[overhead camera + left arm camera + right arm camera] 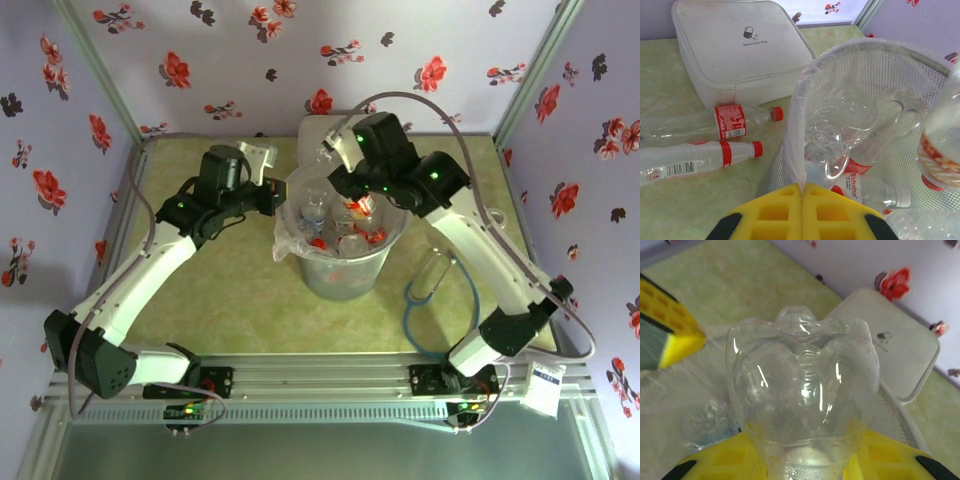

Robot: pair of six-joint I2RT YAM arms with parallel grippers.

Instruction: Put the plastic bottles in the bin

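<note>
From above, the bin (345, 278) is seen at mid-table with bottles (345, 228) inside. At the left wrist, the left gripper (802, 202) is pressed together at the bin's lined rim, and two loose bottles (735, 121) are seen lying beside a white case (740, 47). At the right wrist, a clear bottle (802, 385) is pinched by the right gripper (807, 457) over the bin.

Every bottle (700, 161) is clear glossy plastic, the bin (900, 70) silver-grey metal mesh under a thin shiny bag (796, 115), the case (735, 55) matt white cloth-like, the counter (670, 210) matt green, the left hand (802, 202) yellow foam.

Clear bottles (690, 162), red-white labels (730, 121); white case (740, 55); red-flowered lilac walls (300, 60)
</note>
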